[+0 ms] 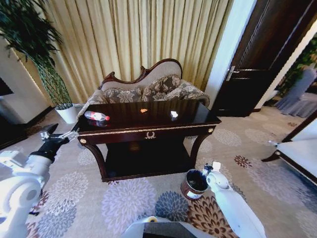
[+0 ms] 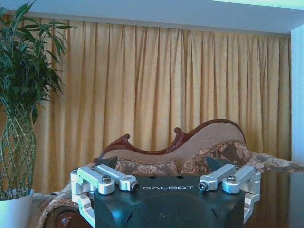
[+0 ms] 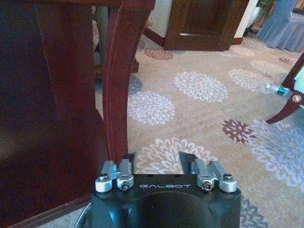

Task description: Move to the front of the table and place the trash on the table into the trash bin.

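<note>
Now I'm squared up to the front of the tabletop [image 1: 148,130], gold wreath dead ahead, so every piece of litter lies within my reach. My left end effector [image 1: 59,135] hangs raised off the near-left corner, fingers spread wide apart and gripping nothing; my guess is it's up at that height because the clear bottle [image 1: 96,116] with the red cap lies just beyond it on that side. From the left wrist I see those fingers [image 2: 107,164] parted, the sofa [image 2: 190,152] and curtains [image 2: 166,80] behind them, but the bottle itself doesn't show there. My right end effector [image 1: 210,168] sits low, just beside the trash bin [image 1: 194,184], which stands on the carpet by the front-right leg [image 3: 121,85]. Its right wrist camera looks past that leg, fingers [image 3: 130,156] apart, empty too.

Further in, an orange scrap [image 1: 143,110] rests mid-surface and a white crumpled scrap [image 1: 174,114] to the right of it. What either one is made of, I can't tell; they're too small. The polished top mirrors the curtains, which may hide smaller bits. The bin's inside is dark, and my right arm partly covers its right edge.
</note>
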Motion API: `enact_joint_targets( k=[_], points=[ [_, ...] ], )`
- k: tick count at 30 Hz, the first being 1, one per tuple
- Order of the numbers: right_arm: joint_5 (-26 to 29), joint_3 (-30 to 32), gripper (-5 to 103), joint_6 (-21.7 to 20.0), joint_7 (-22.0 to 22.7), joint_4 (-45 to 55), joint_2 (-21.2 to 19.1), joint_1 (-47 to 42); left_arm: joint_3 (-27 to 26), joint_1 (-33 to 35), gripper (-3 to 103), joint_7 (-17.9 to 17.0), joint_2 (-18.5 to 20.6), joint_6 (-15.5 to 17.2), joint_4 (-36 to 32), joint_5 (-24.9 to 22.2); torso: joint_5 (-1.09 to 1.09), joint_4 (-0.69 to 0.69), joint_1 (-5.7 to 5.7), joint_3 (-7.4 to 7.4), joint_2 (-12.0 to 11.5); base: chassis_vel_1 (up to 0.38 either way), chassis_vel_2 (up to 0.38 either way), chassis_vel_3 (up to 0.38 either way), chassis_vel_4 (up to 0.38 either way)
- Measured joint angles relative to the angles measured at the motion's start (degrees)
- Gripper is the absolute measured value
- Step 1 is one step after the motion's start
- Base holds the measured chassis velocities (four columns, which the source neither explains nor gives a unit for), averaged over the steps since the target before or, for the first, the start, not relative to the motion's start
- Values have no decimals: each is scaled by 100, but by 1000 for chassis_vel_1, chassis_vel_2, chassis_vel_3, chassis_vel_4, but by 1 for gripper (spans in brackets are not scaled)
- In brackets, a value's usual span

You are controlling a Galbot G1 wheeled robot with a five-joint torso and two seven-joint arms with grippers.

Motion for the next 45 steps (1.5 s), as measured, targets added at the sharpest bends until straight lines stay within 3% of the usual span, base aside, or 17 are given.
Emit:
enact_joint_targets(
  k=[1,2,4,6,7,10,12,14,24,45],
  points=[
    [0,0,47,0,0,0,0,0,0,0,100,0,0,0,0,0,0,0,0,0,0,0,0,0,0],
    [3,12,58,103,-10,157,-32,-43,1,-1,100,0,-1,-1,0,0,1,0,0,0,0,0,0,0,0],
    [19,23,63,200,-50,361,-76,-92,-3,4,100,0,-2,0,-3,0,1,0,0,0,0,0,0,0,0],
    [54,35,74,465,-211,1095,-237,-229,-22,15,100,-3,3,-1,-5,-1,-1,0,0,0,0,0,0,0,0],
    [54,35,74,465,-211,1095,-237,-229,-22,15,100,-3,3,-1,-5,-1,-1,0,0,0,0,0,0,0,0],
    [178,32,90,592,-213,2442,-553,-305,-34,21,100,-3,-1,-2,-9,-2,-2,1,0,0,0,0,0,0,0],
    [248,45,90,597,-189,2775,-635,-317,-37,32,100,-3,-10,-1,-17,0,-1,2,0,0,0,0,0,0,0],
    [300,94,99,652,-175,3338,-813,-366,-44,57,100,-3,-37,-1,-35,21,-2,2,0,0,0,0,0,0,0],
    [102,265,100,1004,-545,4032,-1100,-633,80,20,100,-1,-116,-1,-91,130,0,0,0,0,0,0,0,0,0],
    [123,175,100,911,-674,4219,-1112,-712,126,-57,100,-18,-76,32,-59,154,0,1,-2,-1,1,-61,79,74,-70]
  ],
)
